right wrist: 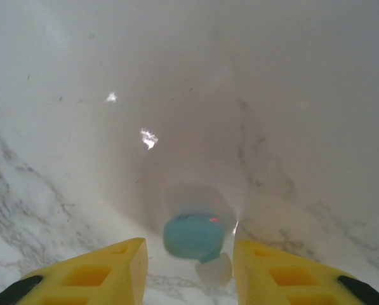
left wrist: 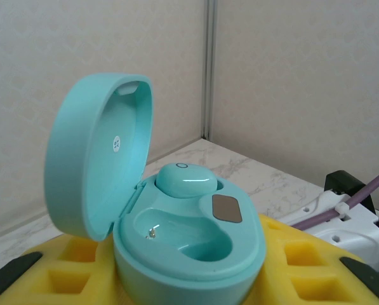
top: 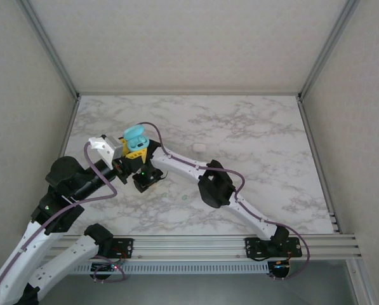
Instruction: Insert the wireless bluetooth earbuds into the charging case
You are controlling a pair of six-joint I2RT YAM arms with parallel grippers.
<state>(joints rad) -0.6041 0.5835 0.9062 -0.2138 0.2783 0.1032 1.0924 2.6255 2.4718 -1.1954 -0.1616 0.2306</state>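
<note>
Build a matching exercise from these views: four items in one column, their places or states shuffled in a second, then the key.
Column A
1. teal oval plastic charging case
2. its teal hinged lid
3. glossy teal earbud in the left wrist view
4. blurred teal earbud in the right wrist view

Column B
a. on the marble table, between the right hand's spread yellow fingers
b. swung up, open
c. seated in the case's rear socket
d. clamped by the left hand

Pairs: 1-d, 2-b, 3-c, 4-a
</note>
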